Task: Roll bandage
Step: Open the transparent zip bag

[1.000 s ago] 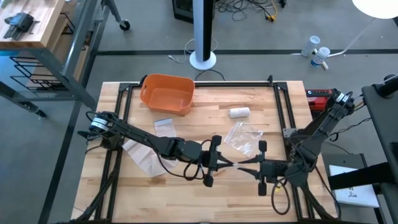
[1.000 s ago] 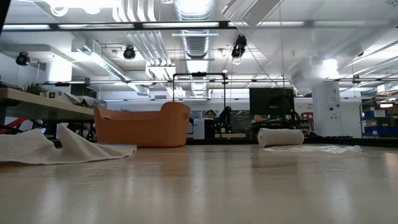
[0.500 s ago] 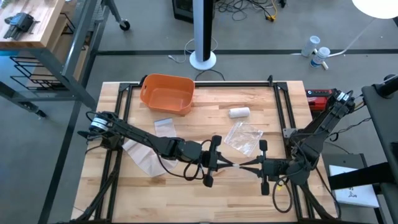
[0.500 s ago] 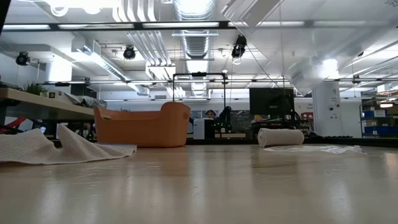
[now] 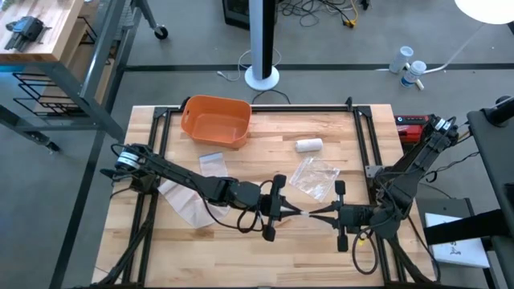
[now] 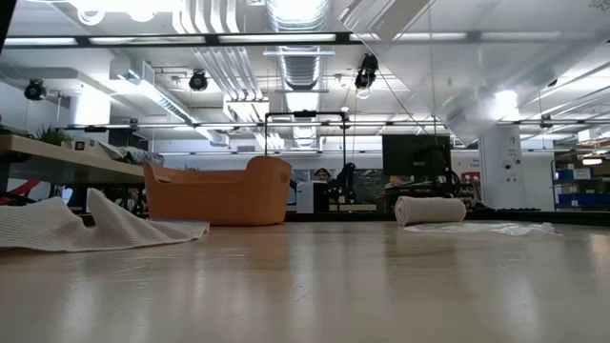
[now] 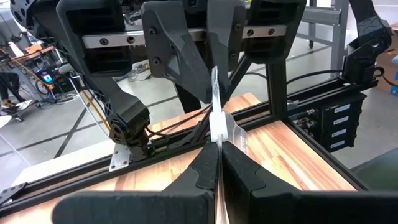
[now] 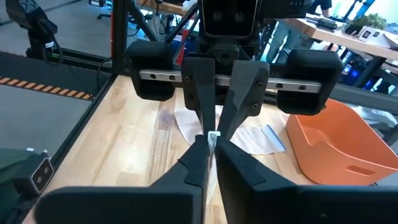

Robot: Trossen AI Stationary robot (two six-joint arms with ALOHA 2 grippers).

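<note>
Facing each other tip to tip above the front-centre of the wooden table (image 5: 241, 249), the left gripper (image 5: 283, 210) and the right gripper (image 5: 320, 213) both pinch one short, thin strip of clear plastic packaging. In the left wrist view that arm's own fingers (image 7: 198, 173) are pressed together on the near end of the strip, with the opposing arm's fingers clamped on the far end; the right wrist view shows the same from the other side. Holding it from both ends likely serves to pull the packaging open.

A finished white bandage roll (image 5: 308, 145) lies well beyond the grippers, toward the back of the table, with a crumpled clear plastic wrapper (image 5: 314, 177) between it and the right gripper. Behind the left arm rest white mesh gauze (image 5: 185, 201) and a small packet (image 5: 210, 161); an orange bin (image 5: 215, 121) sits at the back edge.

The table is pale butcher-block framed by black rails. Around it: grey floor, a white pole base (image 5: 262, 78), and workshop ceiling ducts in the low view.
</note>
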